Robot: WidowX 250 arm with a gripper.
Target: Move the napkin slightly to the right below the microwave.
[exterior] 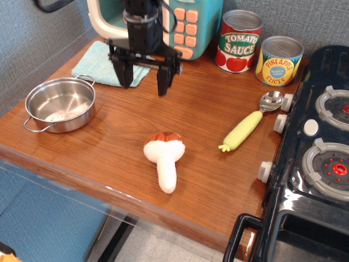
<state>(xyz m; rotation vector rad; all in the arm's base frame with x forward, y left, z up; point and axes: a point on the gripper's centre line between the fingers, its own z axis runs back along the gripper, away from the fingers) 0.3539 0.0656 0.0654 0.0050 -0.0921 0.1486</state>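
The gripper (143, 79) hangs with its jaws spread wide and nothing between them, poised over the right end of the napkin (102, 63). The napkin, a light-teal folded cloth, lies flat on the wooden table (207, 114) at the back left, just in front of the microwave (191, 22), mostly of its left half; its long axis runs roughly left to right along the back edge. Relative to the claw, the bulk of the cloth lies to the left and slightly behind: the left finger (125, 73) stands over or just at the cloth's near right corner, while the right finger (163, 81) is over bare wood just beside it (whether either tip touches the surface cannot be told from this view). The coming move therefore seems to turn on bringing the claw farther left over the cloth before carrying it rightward beneath the microwave front. Containers: the steel pan (60, 103), near the left table edge and well apart from the claw, is empty; the tomato sauce can (240, 41) and pineapple can (279, 60) stand closed at the back right.
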